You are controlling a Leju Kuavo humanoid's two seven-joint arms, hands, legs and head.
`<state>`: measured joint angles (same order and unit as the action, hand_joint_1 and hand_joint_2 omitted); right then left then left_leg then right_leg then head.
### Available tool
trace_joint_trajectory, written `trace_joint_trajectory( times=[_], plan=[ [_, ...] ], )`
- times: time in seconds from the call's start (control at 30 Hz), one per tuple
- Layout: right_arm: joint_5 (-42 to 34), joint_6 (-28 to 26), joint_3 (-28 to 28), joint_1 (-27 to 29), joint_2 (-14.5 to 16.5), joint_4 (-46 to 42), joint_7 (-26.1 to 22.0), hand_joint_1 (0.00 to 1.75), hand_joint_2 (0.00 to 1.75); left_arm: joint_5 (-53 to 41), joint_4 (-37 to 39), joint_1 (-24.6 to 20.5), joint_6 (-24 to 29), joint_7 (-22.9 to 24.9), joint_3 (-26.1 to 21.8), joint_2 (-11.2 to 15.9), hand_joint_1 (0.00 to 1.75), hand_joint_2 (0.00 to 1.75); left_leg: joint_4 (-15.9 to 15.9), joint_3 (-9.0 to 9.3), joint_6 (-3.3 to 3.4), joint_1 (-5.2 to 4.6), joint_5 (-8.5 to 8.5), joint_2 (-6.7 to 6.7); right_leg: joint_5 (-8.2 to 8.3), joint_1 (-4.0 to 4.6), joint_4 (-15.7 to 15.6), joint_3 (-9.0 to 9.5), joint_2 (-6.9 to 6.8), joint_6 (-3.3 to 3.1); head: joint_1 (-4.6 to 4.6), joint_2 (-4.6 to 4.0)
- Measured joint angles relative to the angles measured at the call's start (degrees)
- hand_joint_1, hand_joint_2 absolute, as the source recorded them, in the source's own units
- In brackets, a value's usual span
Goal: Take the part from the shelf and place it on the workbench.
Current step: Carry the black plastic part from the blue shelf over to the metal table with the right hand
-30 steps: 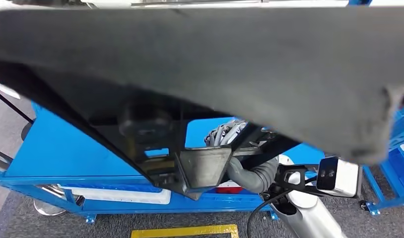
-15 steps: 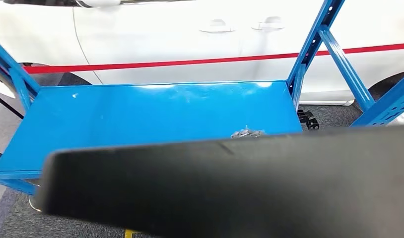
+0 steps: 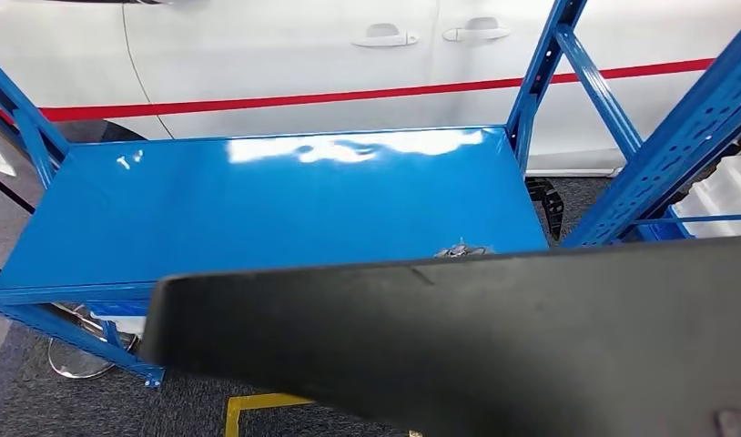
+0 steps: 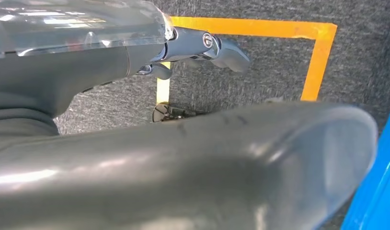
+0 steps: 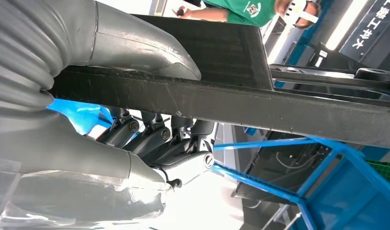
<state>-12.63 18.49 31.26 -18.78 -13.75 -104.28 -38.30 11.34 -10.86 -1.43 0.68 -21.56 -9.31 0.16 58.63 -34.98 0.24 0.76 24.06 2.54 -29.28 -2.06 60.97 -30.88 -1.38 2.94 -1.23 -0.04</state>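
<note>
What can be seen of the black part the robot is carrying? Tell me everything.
The black part is a large, flat, matte panel with a rounded corner, held roughly level in front of the blue workbench, hiding its near edge. In the right wrist view the right hand grips its thin edge, thumb on one face and fingers on the other. In the left wrist view its underside looks smooth and glossy.

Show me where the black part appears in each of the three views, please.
Head view: the black part fills the lower picture, before the blue workbench.
Left wrist view: the broad dark surface, below the left hand.
Right wrist view: a dark bar gripped by the right hand.
Shared landmark: the blue frame.
</note>
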Motion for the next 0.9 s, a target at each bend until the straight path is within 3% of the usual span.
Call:
trace_joint_trajectory(
  times=[0.03, 0.1, 0.13, 0.2, 0.27, 0.3, 0.33, 0.37, 0.43, 0.5, 0.57, 0.63, 0.67, 0.7, 0.77, 0.8, 0.83, 0.87, 0.9],
  plan=[
    [0.25, 0.03, -0.06, 0.00, -0.01, -0.01, -0.11, 1.73, 1.75, -0.04, 0.00, 0.00, -0.01, -0.04, 0.01, 0.01, 0.00, 0.00, 0.22, -0.29, -0.47, -0.05, -0.27, 0.06, -0.24, 0.23, -1.27, 0.56, -0.05, -0.57, -0.02, 0.00],
    [1.35, 0.13, -0.25, 0.30, -0.02, -0.01, -0.29, 1.73, 1.75, -0.20, 0.01, 0.07, -0.10, -0.22, 0.02, -0.01, 0.00, 0.00, 0.23, -0.66, -1.41, 0.05, -0.96, 0.12, 0.31, 0.56, -1.48, -0.12, 0.28, -2.01, -0.05, 0.00],
    [2.15, 0.20, -0.38, 0.59, -0.02, -0.01, -0.37, 1.73, 1.75, -0.29, 0.02, 0.10, -0.19, -0.37, 0.02, -0.02, 0.00, 0.00, 0.57, -1.06, -1.79, 0.18, -0.50, -0.08, 0.75, 0.61, -1.58, -0.59, 0.33, -2.70, -0.04, 0.00],
    [3.58, 0.44, -0.69, 1.43, -0.02, -0.12, -0.70, 1.73, 1.75, -0.44, 0.03, 0.28, -0.34, -0.60, 0.02, -0.09, 0.00, 0.00, 3.80, -2.52, -2.19, 0.41, 3.30, -0.84, 1.95, 0.63, -1.78, -1.85, 0.31, -3.96, -0.09, 0.00],
    [4.85, 1.01, -1.08, 2.46, -0.03, -0.51, -1.19, 1.73, 1.75, -0.52, 0.03, 0.38, -0.42, -0.66, 0.03, -0.15, 0.00, 0.00, 10.77, -4.51, -2.17, 0.45, 8.93, -1.63, 3.19, 1.02, -1.75, -3.40, 0.39, -4.62, -0.12, 0.00],
    [5.55, 1.38, -1.25, 2.98, -0.04, -0.75, -1.35, 1.73, 1.75, -0.57, 0.02, 0.38, -0.45, -0.65, 0.04, -0.16, 0.00, 0.00, 14.08, -5.03, -2.08, 0.42, 10.54, -1.84, 3.81, 1.28, -1.72, -4.24, 0.49, -4.76, -0.12, 0.00],
    [6.24, 1.73, -1.37, 3.39, -0.04, -0.98, -1.42, 1.73, 1.75, -0.63, 0.02, 0.35, -0.51, -0.65, 0.04, -0.16, 0.00, 0.00, 16.00, -4.79, -1.92, 0.36, 10.81, -1.97, 4.45, 1.54, -1.68, -5.09, 0.61, -4.85, -0.12, 0.00],
    [6.86, 1.97, -1.43, 3.66, -0.03, -1.19, -1.42, 1.73, 1.75, -0.74, 0.02, 0.32, -0.63, -0.67, 0.04, -0.16, 0.00, 0.00, 16.00, -3.57, -1.65, 0.23, 9.90, -2.03, 5.08, 1.75, -1.62, -5.92, 0.76, -4.88, -0.12, 0.00],
    [7.70, 2.18, -1.53, 3.85, 0.03, -1.79, -1.42, 1.73, 1.75, -1.03, 0.02, 0.18, -0.94, -0.83, 0.04, -0.14, 0.00, 0.00, 10.36, 1.70, -0.79, -0.22, 7.04, -2.12, 6.25, 1.99, -1.49, -7.27, 1.03, -4.82, -0.13, 0.00],
    [8.08, 2.12, -1.63, 3.83, 0.22, -2.65, -1.42, 1.73, 1.75, -1.25, 0.02, -0.08, -1.14, -1.08, 0.04, -0.01, 0.00, 0.00, 2.20, 7.46, 0.02, -0.77, 6.78, -2.24, 7.34, 2.18, -1.46, -8.00, 1.19, -4.47, -0.09, 0.00],
    [8.16, 2.04, -1.74, 3.85, 0.44, -3.40, -1.42, 1.73, 1.75, -1.32, 0.02, -0.26, -1.19, -1.26, 0.04, 0.13, 0.00, 0.00, -1.73, 9.48, 0.46, -1.19, 7.39, -2.28, 8.49, 2.08, -1.75, -8.17, 1.17, -3.85, -0.18, 0.01],
    [8.19, 1.93, -1.86, 4.09, 0.52, -3.95, -1.44, 1.73, 1.75, -1.39, 0.03, -0.33, -1.21, -1.33, 0.04, 0.13, 0.00, 0.00, -2.45, 8.88, 0.90, -1.18, 6.11, -2.07, 9.19, 1.91, -2.09, -8.31, 1.22, -3.15, -0.35, 0.01],
    [8.21, 1.81, -1.93, 4.33, 0.54, -4.23, -1.46, 1.73, 1.75, -1.51, 0.03, -0.37, -1.27, -1.33, 0.04, 0.12, 0.00, 0.00, -2.74, 8.38, 1.23, -1.06, 5.25, -1.89, 8.03, 1.89, -1.43, -8.66, 1.29, -2.87, -0.36, 0.01],
    [8.27, 1.66, -2.03, 4.61, 0.53, -4.52, -1.47, 1.73, 1.75, -1.63, 0.04, -0.39, -1.34, -1.32, 0.04, 0.11, 0.00, 0.00, -3.03, 7.76, 1.51, -0.91, 4.36, -1.71, 5.75, 1.85, 0.24, -9.26, 1.36, -2.59, -0.28, 0.00],
    [8.47, 1.33, -2.20, 5.22, 0.53, -5.07, -1.48, 1.73, 1.75, -1.90, 0.04, -0.38, -1.56, -1.32, 0.04, 0.13, 0.00, 0.00, -3.06, 6.12, 1.82, -0.83, 2.86, -1.49, -0.57, 1.56, 6.68, -10.81, 1.40, -2.11, -0.16, 0.00],
    [8.57, 1.23, -2.30, 5.52, 0.52, -5.29, -1.48, 1.73, 1.75, -2.02, 0.04, -0.38, -1.65, -1.31, 0.04, 0.14, 0.00, 0.00, -2.93, 5.22, 1.77, -0.82, 2.18, -1.43, -2.44, 1.39, 10.24, -11.36, 1.39, -1.86, -0.15, 0.00],
    [8.67, 1.18, -2.37, 5.81, 0.52, -5.45, -1.48, 1.73, 1.75, -2.14, 0.04, -0.39, -1.75, -1.29, 0.04, 0.14, 0.00, 0.00, -2.74, 4.22, 1.67, -0.80, 1.54, -1.37, -2.85, 1.22, 12.91, -11.39, 1.38, -1.63, -0.15, 0.00],
    [8.73, 1.16, -2.43, 6.04, 0.51, -5.58, -1.48, 1.73, 1.75, -2.25, 0.04, -0.40, -1.84, -1.27, 0.04, 0.14, 0.00, 0.00, -2.44, 3.15, 1.50, -0.75, 0.97, -1.32, -1.97, 1.04, 13.97, -10.63, 1.37, -1.43, -0.15, 0.00],
    [8.79, 1.17, -2.50, 6.19, 0.50, -5.73, -1.48, 1.73, 1.75, -2.36, 0.04, -0.41, -1.91, -1.25, 0.04, 0.13, 0.00, 0.00, -2.03, 2.11, 1.29, -0.66, 0.49, -1.28, -0.36, 0.85, 12.96, -8.86, 1.35, -1.27, -0.15, 0.00]
  ],
)
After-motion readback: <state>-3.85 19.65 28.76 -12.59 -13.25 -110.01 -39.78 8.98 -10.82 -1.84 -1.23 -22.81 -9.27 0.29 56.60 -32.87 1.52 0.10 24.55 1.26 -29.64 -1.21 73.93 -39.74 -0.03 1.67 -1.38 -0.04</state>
